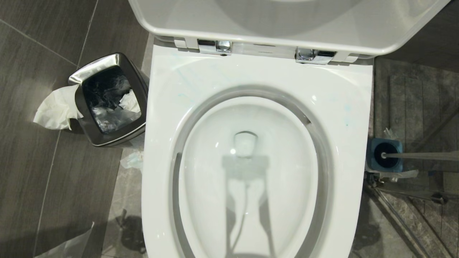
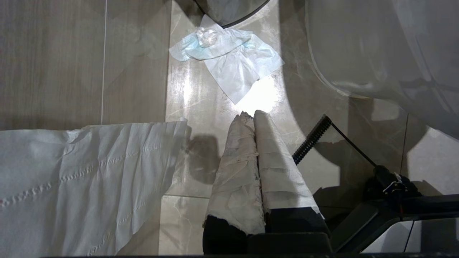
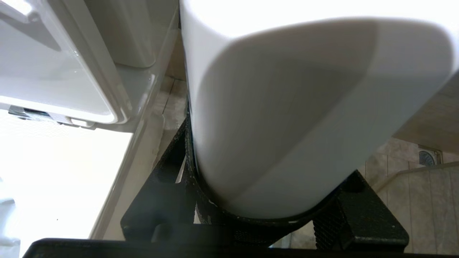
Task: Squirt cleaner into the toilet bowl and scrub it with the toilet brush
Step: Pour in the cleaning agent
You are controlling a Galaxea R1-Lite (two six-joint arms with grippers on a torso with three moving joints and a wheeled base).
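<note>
While the toilet bowl (image 1: 251, 186) sits open with its lid up, the right gripper (image 3: 265, 215) squeezes a white bottle (image 3: 287, 107) beside the rim; left gripper (image 2: 251, 116) fingers pressed together over bare floor

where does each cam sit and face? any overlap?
Head: high, looking down into the toilet bowl; waste bin left, toilet brush right; no arm shows.
Left wrist: low beside the bowl, facing the floor and a crumpled tissue; shut left tool shows.
Right wrist: faces the raised lid; right tool clamps a white container filling the view.
Shared: head and left wrist see the tissue; head and right wrist, the lid.
</note>
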